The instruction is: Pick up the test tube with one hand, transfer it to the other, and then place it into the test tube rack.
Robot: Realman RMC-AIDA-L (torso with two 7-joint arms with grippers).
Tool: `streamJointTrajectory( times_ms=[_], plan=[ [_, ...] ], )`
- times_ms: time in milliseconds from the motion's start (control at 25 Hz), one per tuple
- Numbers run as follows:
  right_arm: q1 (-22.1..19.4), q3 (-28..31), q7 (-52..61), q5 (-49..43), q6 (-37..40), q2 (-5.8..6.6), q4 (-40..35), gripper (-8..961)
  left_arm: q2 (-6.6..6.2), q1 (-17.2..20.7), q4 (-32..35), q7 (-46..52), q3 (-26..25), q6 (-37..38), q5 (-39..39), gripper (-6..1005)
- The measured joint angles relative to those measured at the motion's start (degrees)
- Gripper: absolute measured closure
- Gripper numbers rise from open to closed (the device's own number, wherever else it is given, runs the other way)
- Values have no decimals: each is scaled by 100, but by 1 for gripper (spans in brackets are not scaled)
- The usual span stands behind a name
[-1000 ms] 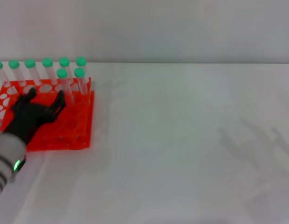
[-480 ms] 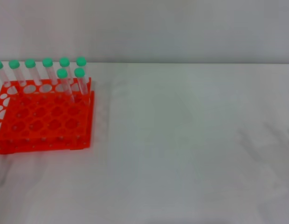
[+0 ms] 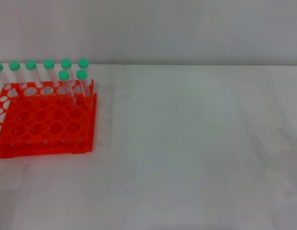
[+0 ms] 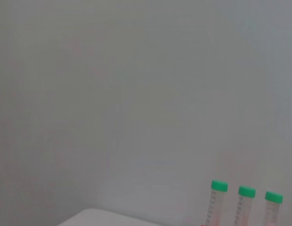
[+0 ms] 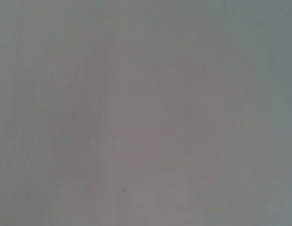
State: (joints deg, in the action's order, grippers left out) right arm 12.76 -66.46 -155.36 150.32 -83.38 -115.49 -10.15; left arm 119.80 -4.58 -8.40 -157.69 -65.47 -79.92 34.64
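You have neither hand in sight in any view, so you cannot tell whether either one is released or clenched. Your test tube rack (image 3: 45,125) sits at the left side of the white table (image 3: 196,143), partly cut by the edge of the head view. Eight green-capped tubes stand upright in it: six in the back row (image 3: 49,72) and two just in front, toward the rack's right end (image 3: 65,84). All look alike, so you cannot single out the test tube. Your left wrist view catches a few green caps (image 4: 246,191) against a plain wall (image 4: 136,94); your right wrist view shows only a blank grey surface.
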Motion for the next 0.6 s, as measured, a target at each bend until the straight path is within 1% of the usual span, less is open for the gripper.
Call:
streamJointTrajectory(
  times_ms=[400, 600],
  plan=[
    [-10, -44, 55, -34, -79, 0, 86, 183, 0, -15, -33, 1, -17, -48, -13, 118],
    [-34, -37, 57, -38, -256, 0, 117, 183, 0, 7, -14, 1, -36, -175, 77, 118]
  ],
)
